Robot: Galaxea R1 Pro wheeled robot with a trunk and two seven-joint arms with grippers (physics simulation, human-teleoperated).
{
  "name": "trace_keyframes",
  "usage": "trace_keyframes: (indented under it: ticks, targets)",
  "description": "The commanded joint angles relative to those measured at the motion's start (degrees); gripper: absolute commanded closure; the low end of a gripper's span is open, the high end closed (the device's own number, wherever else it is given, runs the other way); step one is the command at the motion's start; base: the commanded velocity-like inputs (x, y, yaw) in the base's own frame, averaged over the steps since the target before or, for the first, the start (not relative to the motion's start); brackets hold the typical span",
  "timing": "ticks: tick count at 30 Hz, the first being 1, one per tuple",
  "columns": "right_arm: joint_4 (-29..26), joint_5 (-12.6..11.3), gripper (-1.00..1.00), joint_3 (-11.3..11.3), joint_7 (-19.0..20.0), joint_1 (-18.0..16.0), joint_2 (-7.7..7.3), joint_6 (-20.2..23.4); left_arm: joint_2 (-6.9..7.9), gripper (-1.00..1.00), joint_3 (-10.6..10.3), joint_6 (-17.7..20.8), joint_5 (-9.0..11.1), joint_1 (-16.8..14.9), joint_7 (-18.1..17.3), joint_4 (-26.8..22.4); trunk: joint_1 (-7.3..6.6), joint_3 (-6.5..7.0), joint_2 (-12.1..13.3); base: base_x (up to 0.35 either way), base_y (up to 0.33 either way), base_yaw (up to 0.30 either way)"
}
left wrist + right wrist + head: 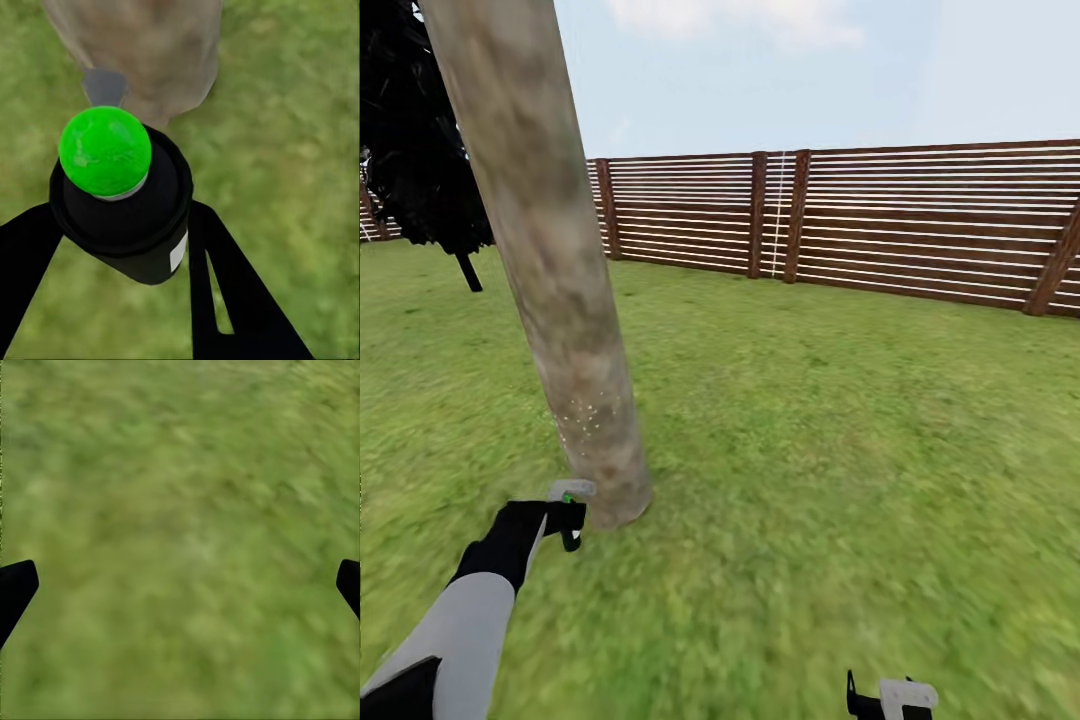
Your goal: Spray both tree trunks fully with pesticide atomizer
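Note:
One thick pale grey-brown tree trunk (550, 280) rises from the lawn at the left, leaning slightly, with a patch of fine white specks (590, 415) low on it. My left gripper (567, 520) is shut on the pesticide atomizer (570, 503), a small dark bottle whose top shows bright green. It is held just beside the trunk's base. In the left wrist view the atomizer (120, 202) sits between the black fingers (217, 285), its grey nozzle (103, 86) pointing at the trunk (150, 45). My right gripper (890, 700) hangs low at the right, open (180, 585) over bare grass.
Green lawn (840, 430) stretches all around. A brown horizontal-slat fence (910, 220) closes the far side. A dark-foliaged thin-stemmed tree (420, 150) stands at the back left, behind the trunk.

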Motion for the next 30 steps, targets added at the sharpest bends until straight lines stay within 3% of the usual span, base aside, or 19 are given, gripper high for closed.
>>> trace_keyframes:
  ticks: [1, 3, 5, 8, 16, 21, 30]
  targets:
    - [0.04, 0.62, -1.00, -0.22, -0.44, -0.03, 0.02, -0.06, -0.79, 1.00, 0.36, 0.02, -0.90, -0.05, 0.61, -0.12, -0.01, -0.05, -0.02, 0.000, 0.000, 0.171]
    - [0.04, 0.62, -1.00, -0.22, -0.44, -0.04, 0.02, -0.06, -2.01, 1.00, 0.53, -1.85, -0.60, -0.04, 3.23, 0.33, -0.01, -0.05, -0.02, 0.000, 0.000, 0.239]
    - [0.01, 0.62, -1.00, -0.22, -0.44, -0.03, 0.03, -0.06, -2.39, 1.00, 0.83, -7.89, -0.48, -0.04, 4.06, 1.57, -0.01, -0.05, -0.02, 0.000, 0.000, 0.271]
    - [-0.01, 0.62, -1.00, -0.21, -0.44, -0.03, 0.03, -0.11, -2.49, 1.00, 0.95, -10.03, -0.53, -0.04, 4.18, 2.02, -0.01, -0.05, -0.02, 0.089, -0.061, 0.118]
    - [0.04, 0.62, -1.00, -0.22, -0.46, -0.03, 0.03, -0.06, -2.69, 1.00, 0.86, -9.76, -0.52, -0.04, 4.13, 2.23, -0.01, -0.05, -0.02, 0.089, -0.236, 0.004]
    - [0.04, 0.62, -1.00, -0.22, -0.45, -0.04, 0.03, -0.06, -2.67, 1.00, 0.69, -4.74, -0.57, -0.04, 4.11, 2.02, -0.01, -0.05, -0.02, 0.000, -0.275, 0.000]
    - [0.04, 0.62, -1.00, -0.15, -0.44, -0.04, 0.03, -0.06, -2.62, 1.00, 0.76, -4.45, -0.49, -0.04, 4.10, 1.84, -0.01, -0.05, -0.02, 0.091, -0.259, 0.000]
